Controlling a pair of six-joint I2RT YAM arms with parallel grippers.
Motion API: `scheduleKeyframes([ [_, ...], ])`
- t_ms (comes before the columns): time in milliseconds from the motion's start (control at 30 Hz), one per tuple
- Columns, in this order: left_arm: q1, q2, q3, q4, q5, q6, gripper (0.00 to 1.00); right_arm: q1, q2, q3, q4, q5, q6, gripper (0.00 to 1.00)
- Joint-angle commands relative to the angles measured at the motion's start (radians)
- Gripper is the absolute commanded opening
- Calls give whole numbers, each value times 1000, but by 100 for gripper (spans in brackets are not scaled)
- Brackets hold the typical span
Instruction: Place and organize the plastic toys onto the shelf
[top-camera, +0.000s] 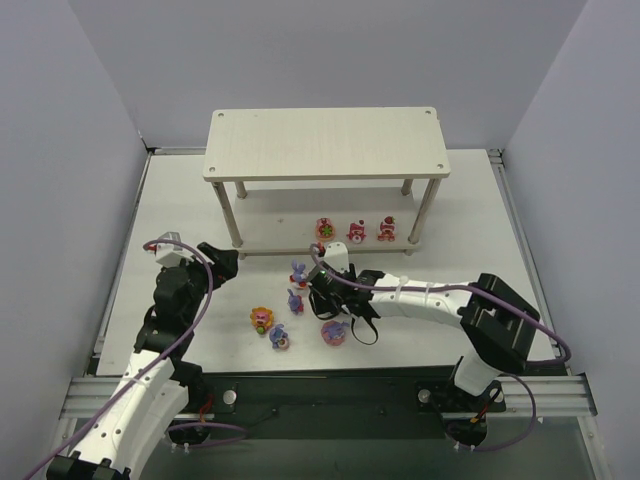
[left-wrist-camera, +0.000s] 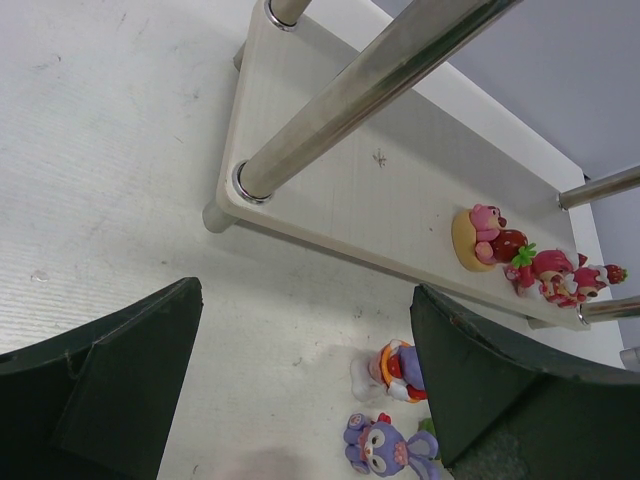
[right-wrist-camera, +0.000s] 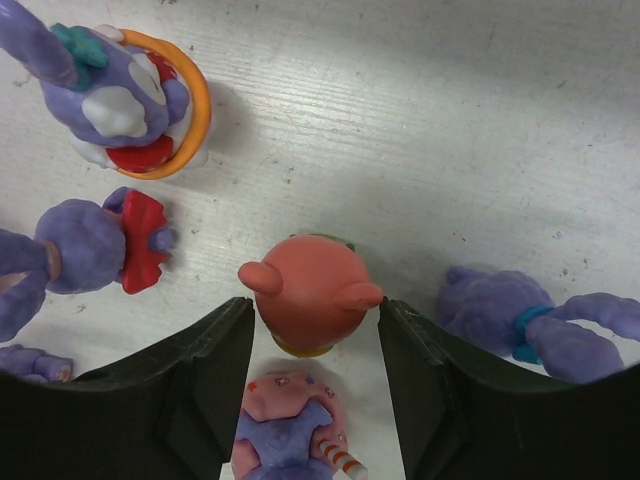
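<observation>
The shelf (top-camera: 325, 143) stands at the far side of the white table (top-camera: 470, 260). On its lower tier, towards the right end, a row of three red-and-pink figurines (top-camera: 355, 231) stands side by side. The other toys I can see are on the table in front of the shelf, in a loose cluster between the two arms.

The right gripper (top-camera: 318, 287) reaches in from the right and hangs over that cluster. Seen from its wrist, its two dark fingers (right-wrist-camera: 170, 390) stand either side of a salmon-pink round toy (right-wrist-camera: 310, 295) with two stubby ears, which sits on the table. The jaws are roughly half apart, with their inner edges right up against those ears. I cannot tell whether they actually press on it.

Beyond the fingertips are a purple bunny in an orange ring (right-wrist-camera: 125, 100) and a purple bunny with a red bow (right-wrist-camera: 95, 245). A purple bunny with a teal band (right-wrist-camera: 520, 325) lies just beside the other finger. A bunny on a pink base (right-wrist-camera: 290, 430) sits between the fingers, in front of the salmon toy. An orange-and-yellow figurine (top-camera: 261, 318) stands further left, nearer the table's front edge.

The left gripper (left-wrist-camera: 305, 320) hovers over the table near the shelf's front-left leg (top-camera: 231, 215). Its jaws are spread wide and hold nothing.
</observation>
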Motion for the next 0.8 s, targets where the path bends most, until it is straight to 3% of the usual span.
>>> scheduleKeyframes([
  [0,3,-3,53,11,8,-8,95,5,25,37,-22,53,40,51],
  [133,3,-3,51,11,6,-6,95,7,30,42,-22,75,50,35],
  [300,3,-3,50,12,5,-6,95,11,-20,49,-36,116,41,4],
  [567,3,0,42,20,3,-6,95,13,-145,121,-71,153,-31,0],
  [767,3,-3,40,17,2,-6,95,13,-134,259,-71,162,-115,0],
])
